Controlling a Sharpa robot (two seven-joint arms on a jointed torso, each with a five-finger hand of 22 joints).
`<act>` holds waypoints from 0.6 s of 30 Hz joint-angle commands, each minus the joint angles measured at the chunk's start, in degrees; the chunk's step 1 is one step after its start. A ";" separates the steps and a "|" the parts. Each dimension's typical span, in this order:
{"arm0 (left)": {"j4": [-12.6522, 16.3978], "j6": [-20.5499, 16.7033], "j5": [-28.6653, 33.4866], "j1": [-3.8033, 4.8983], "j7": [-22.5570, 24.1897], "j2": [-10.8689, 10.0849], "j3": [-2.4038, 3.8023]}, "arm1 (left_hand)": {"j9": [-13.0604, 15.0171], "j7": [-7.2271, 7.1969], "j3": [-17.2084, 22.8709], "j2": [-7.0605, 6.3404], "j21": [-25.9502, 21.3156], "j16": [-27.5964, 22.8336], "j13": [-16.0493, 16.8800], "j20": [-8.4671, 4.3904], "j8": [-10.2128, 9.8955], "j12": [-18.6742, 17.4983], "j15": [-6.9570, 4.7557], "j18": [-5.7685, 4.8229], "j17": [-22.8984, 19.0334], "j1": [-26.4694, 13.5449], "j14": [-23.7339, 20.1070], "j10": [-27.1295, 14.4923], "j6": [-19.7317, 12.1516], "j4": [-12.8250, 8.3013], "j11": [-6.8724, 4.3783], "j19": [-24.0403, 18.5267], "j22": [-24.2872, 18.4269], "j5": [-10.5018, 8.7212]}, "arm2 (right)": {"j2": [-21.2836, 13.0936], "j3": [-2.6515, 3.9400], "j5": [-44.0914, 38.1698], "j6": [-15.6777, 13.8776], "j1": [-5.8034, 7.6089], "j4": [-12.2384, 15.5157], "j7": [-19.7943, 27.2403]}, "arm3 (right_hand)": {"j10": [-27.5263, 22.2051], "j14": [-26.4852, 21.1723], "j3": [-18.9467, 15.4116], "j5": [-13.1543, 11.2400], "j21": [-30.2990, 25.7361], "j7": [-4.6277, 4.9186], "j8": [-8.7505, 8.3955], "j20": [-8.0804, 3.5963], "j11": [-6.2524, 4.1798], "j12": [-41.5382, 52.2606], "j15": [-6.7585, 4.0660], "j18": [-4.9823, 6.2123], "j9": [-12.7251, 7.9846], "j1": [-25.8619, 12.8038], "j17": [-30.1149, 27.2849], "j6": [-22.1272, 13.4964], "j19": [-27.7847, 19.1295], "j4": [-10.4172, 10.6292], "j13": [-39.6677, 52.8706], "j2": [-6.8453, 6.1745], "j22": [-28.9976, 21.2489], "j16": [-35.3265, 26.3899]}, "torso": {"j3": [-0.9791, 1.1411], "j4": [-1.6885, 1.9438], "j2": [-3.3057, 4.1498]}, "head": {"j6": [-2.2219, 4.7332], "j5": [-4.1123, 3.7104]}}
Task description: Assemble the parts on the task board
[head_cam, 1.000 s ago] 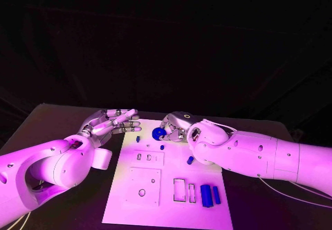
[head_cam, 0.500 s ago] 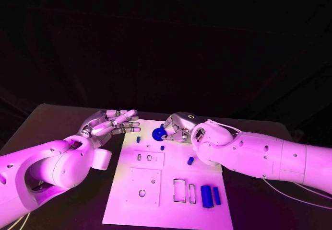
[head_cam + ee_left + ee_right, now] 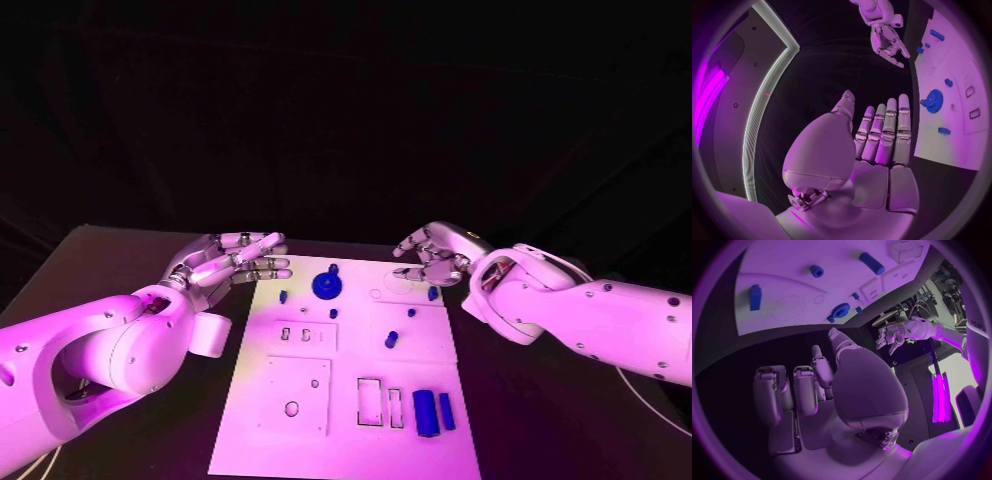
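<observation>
Blue gear point(image 3: 327, 285) seated at far end of task board point(image 3: 346, 440), between both hands, touching neither; likely just placed.

Right hand point(image 3: 434, 256) empty, fingers loosely curled, apart; near small blue part point(image 3: 433, 293), probable next pick.

Left hand point(image 3: 228, 262) empty, fingers extended side by side, hovering beside board edge over worktop point(image 3: 101, 260), apparently waiting.

Two blue cylinders point(image 3: 433, 411) at near end of board, unassembled.

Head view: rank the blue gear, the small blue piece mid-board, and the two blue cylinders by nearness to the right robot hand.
From the right robot hand:
1. Blue gear, far end of the board, left of that hand.
2. Small blue piece, mid-board.
3. Two blue cylinders, near end, right side.
</observation>
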 commanded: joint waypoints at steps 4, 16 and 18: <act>-0.37 2.31 0.07 0.04 -0.12 0.51 0.01 | 0.11 0.03 -0.14 0.68 0.22 -0.18 0.09 -0.02 -0.08 -0.27 -0.07 0.35 0.10 -0.01 0.84 0.76 0.65 -0.47 -0.06 0.59 -0.09 0.18 | -3.96 -0.07 9.24 5.23 -0.83 -1.21 9.57 | -0.31 3.88 -0.05 -0.32 -0.20 -0.36 -0.60 -0.28 -0.16 -0.23 -0.30 0.29 -0.06 1.17 6.50 0.20 2.92 -0.75 -0.13 -0.15 11.87 -0.15 | 0.50 -0.76 -0.43 | -0.12 -0.90; -0.79 2.67 0.07 0.01 -0.15 0.86 -0.02 | 0.16 -0.16 -0.13 0.91 0.25 -0.32 0.15 -0.13 0.00 -0.19 -0.19 0.33 0.14 0.22 1.13 1.34 1.11 -0.73 -0.24 0.79 -0.17 0.18 | -5.45 -0.19 8.91 5.62 -3.75 -4.21 10.25 | -0.75 3.97 -0.56 -0.24 -0.49 0.40 -1.55 -0.28 0.39 -0.79 -0.03 0.34 -0.65 1.67 6.69 -1.99 2.75 -1.44 -0.57 -1.07 11.67 -0.14 | 0.78 -1.02 -0.32 | -0.75 -1.51; -0.87 2.69 0.07 0.00 -0.15 0.86 -0.02 | 0.16 -0.16 -0.13 0.91 0.25 -0.32 0.15 -0.13 0.00 -0.19 -0.19 0.33 0.14 0.22 1.12 1.35 1.11 -0.73 -0.25 0.79 -0.17 0.18 | -4.98 -0.19 8.53 5.62 -4.13 -4.85 9.70 | -0.87 3.97 -0.74 -0.24 -0.60 0.55 -1.58 -0.18 0.54 -0.93 0.11 0.37 -0.80 1.66 6.69 -2.64 2.68 -1.45 -0.69 -1.16 11.58 -0.15 | 0.82 -0.97 -0.28 | -0.89 -1.56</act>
